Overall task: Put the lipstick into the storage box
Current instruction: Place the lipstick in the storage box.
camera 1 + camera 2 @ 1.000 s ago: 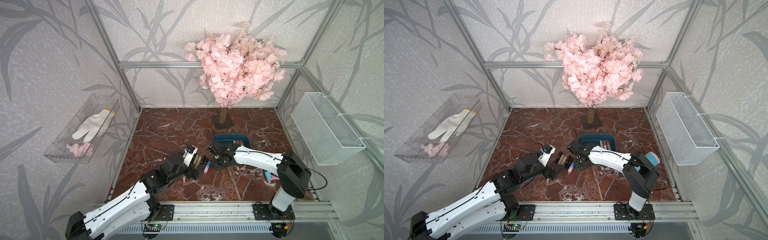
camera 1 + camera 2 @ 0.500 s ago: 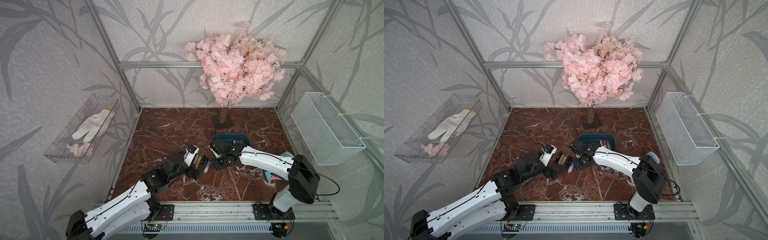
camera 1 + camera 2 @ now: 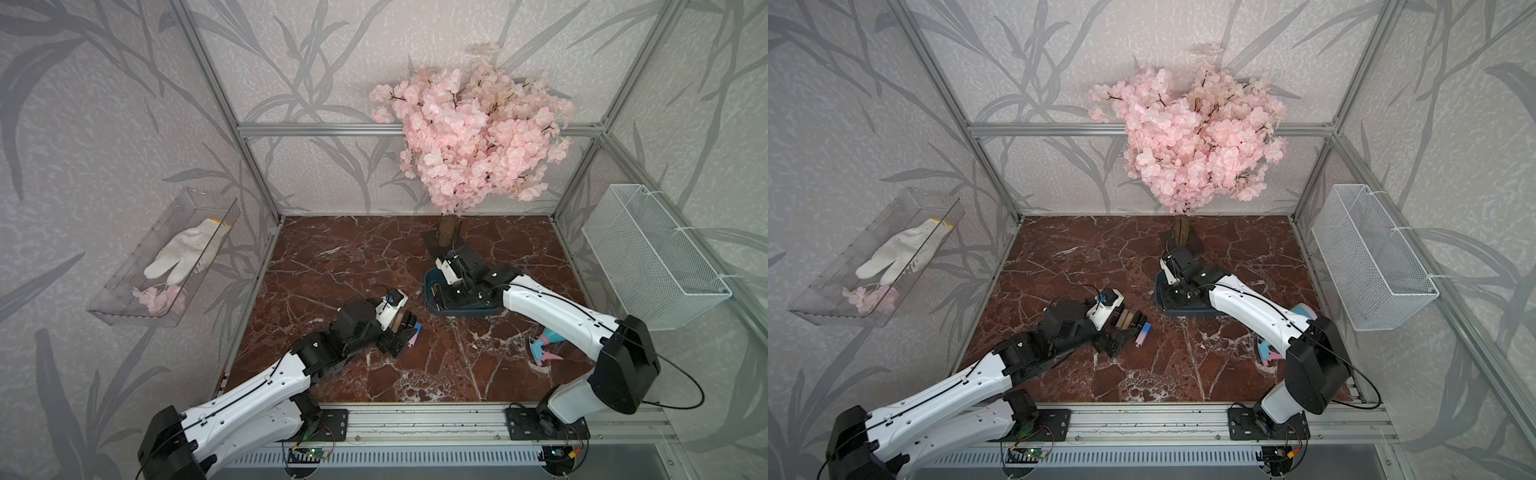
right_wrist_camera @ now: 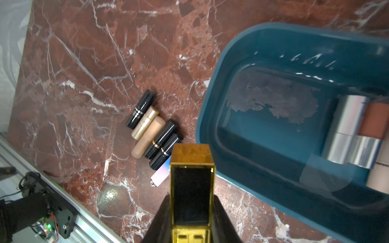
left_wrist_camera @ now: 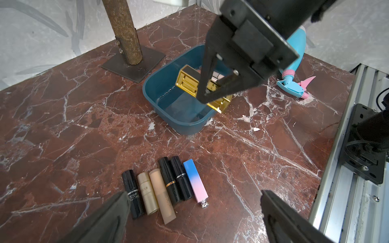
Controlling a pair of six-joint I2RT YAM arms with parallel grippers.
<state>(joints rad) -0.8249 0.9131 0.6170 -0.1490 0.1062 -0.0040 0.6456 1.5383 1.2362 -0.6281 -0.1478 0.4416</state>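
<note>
My right gripper (image 4: 192, 202) is shut on a square gold lipstick (image 4: 192, 189), which shows in the left wrist view as a gold lipstick (image 5: 187, 83) lying level above the storage box (image 5: 183, 128). The dark teal storage box (image 3: 465, 311) (image 4: 210, 109) holds silver and brown lipsticks (image 4: 353, 126) at one end. My left gripper (image 5: 193, 195) hangs open and empty, well above a row of several lipsticks (image 5: 169, 181) on the marble floor. That row (image 3: 1133, 324) lies left of the box, with a blue-pink lipstick (image 5: 194, 181) at its end.
A blossom tree trunk on a metal base plate (image 3: 446, 232) stands just behind the box. A blue spray bottle (image 3: 544, 340) lies on the right under my right arm. A white wire-mesh basket (image 3: 652, 257) and a clear bin (image 3: 166, 257) with a glove hang on the side walls.
My right gripper has carried the gold lipstick away from the row of lipsticks, back over the storage box. The left arm has hardly moved.
</note>
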